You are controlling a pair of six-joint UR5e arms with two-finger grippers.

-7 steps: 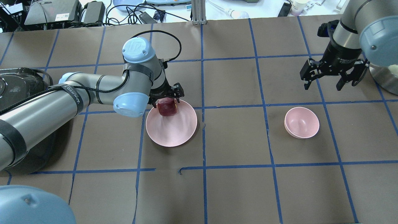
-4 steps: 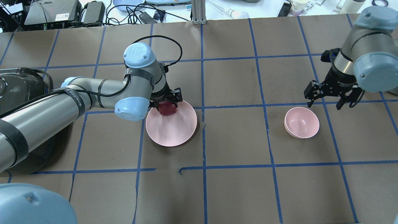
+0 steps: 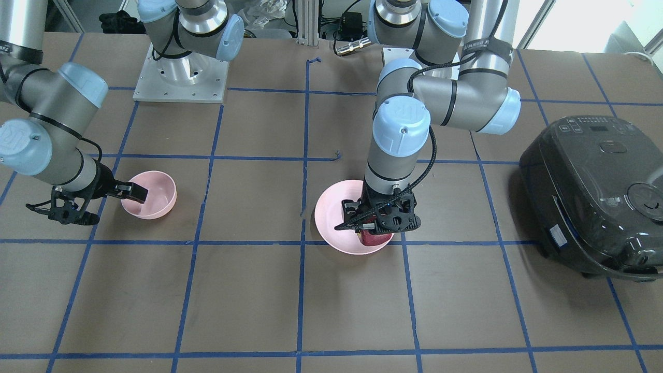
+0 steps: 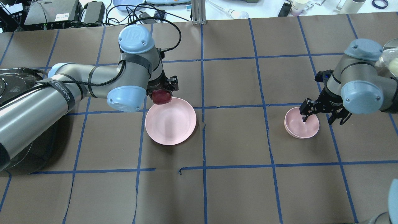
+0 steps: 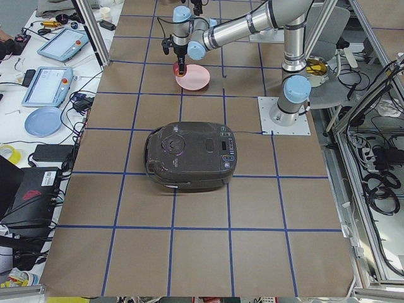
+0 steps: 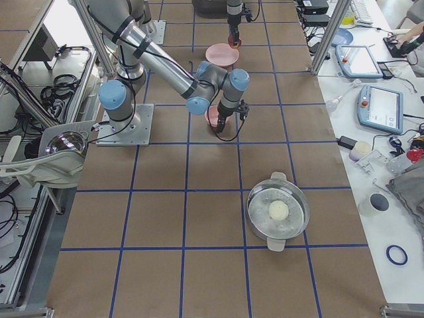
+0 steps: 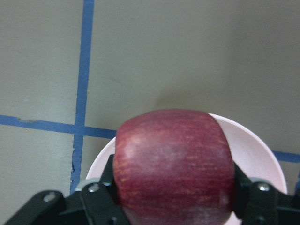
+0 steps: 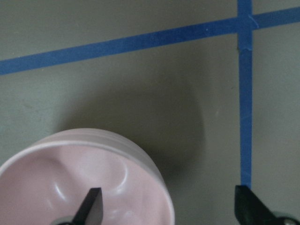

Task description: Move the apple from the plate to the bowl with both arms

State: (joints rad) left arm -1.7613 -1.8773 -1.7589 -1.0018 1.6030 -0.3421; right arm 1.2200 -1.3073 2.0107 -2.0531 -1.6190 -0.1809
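At the far left sat a dark cooker (image 3: pixel 595 197), well apart from the work. Next came the left gripper (image 3: pixel 376 224), pointing down and clamped on the apple (image 4: pixel 161 97). The left wrist view showed its two fingers (image 7: pixel 98 199) pressed against opposite flanks of the blocky red fruit. The apple hung over the far edge of the plate (image 4: pixel 174 124) and looked lifted off the dish, though the gap beneath it could not be read surely. The rest of the plate spread out on the near side of the fruit.

The coming move turned on one relation: the bowl (image 4: pixel 306 132) lay straight to the right of the apple and well apart from it. Brown table (image 4: pixel 236 137) ran between the two, and no object showed on that line. The left arm alone carried the fruit, while the right arm was the one at the target.

At the bowl, the right gripper (image 4: pixel 319 120) was spread wide and low, straddling the bowl's right wall. One finger (image 8: pixel 90 206) sat inside the hollow and the other stood outside, over the table. The bowl looked barely wider than the apple, so that inner finger was probably the real obstacle to a drop, unless the gripper was there to steady or fetch the bowl. At the far right a lidded steel pot (image 6: pixel 278 211) stood well apart from the bowl
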